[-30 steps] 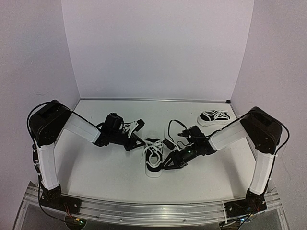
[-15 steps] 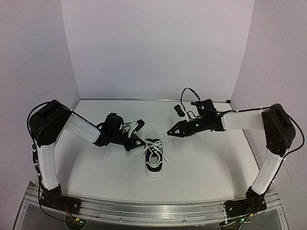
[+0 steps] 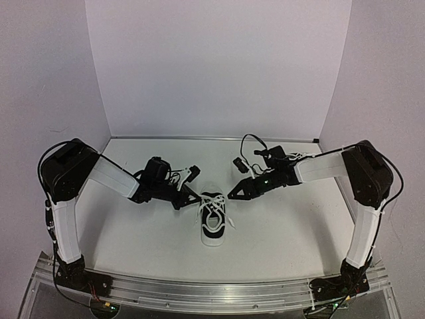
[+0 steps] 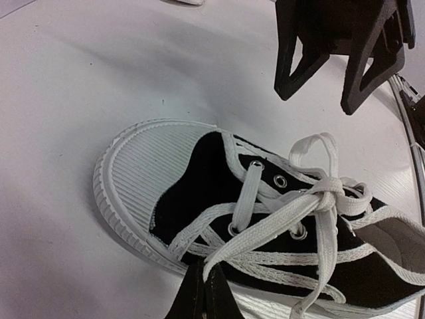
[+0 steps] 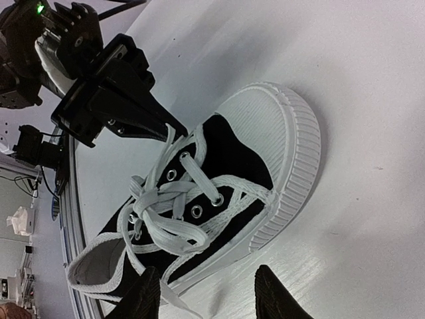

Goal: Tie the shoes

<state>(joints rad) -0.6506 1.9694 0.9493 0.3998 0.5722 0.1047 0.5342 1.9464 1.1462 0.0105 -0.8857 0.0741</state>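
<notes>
1. White tabletop (image 3: 133, 226), lilac walls behind. 1 black shoe (image 3: 213, 222) lies mid-surface between the arms.
2. The left hand (image 4: 202, 292) is pressed together, pinching 1 lace strand (image 4: 265, 229) drawn out from the lacing.
3. The right hand (image 5: 207, 272) hovers beside the shoe, fingers apart, holding nothing.
4. A first knot (image 4: 327, 189) sits at the top eyelets with a small loop; no finished bow is visible.
5. Judgement: partway through. The bow is left to do. The 2nd shoe is not clearly in view, so its state is unknown.

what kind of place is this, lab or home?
Probably a robot lab cell: plain white walls box in a white table, a metal rail lines its near edge, a sneaker sits staged mid-table.
</notes>
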